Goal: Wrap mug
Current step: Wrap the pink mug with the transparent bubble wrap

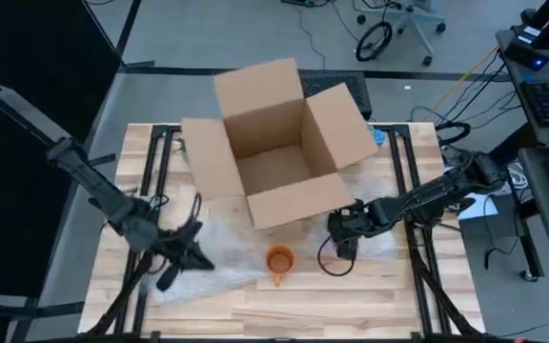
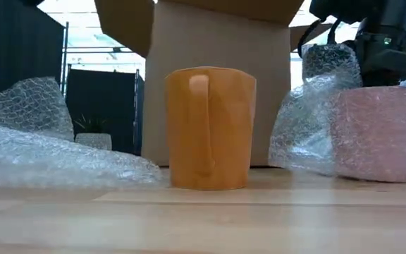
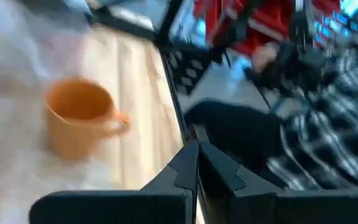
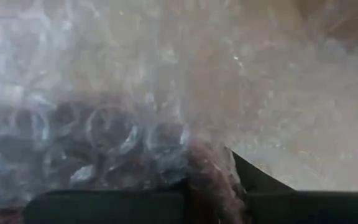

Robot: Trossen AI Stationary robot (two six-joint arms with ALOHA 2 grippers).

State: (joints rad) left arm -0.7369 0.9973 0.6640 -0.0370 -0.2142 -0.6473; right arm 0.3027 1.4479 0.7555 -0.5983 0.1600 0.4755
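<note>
An orange mug stands upright on the wooden table. Behind it sits an open cardboard box. Bubble wrap lies on both sides of the mug.

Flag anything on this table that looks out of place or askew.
Nothing looks spilled or damaged. The orange mug stands upright and unwrapped on the table, while loose bubble wrap lies crumpled beside it and around a pink object.
</note>
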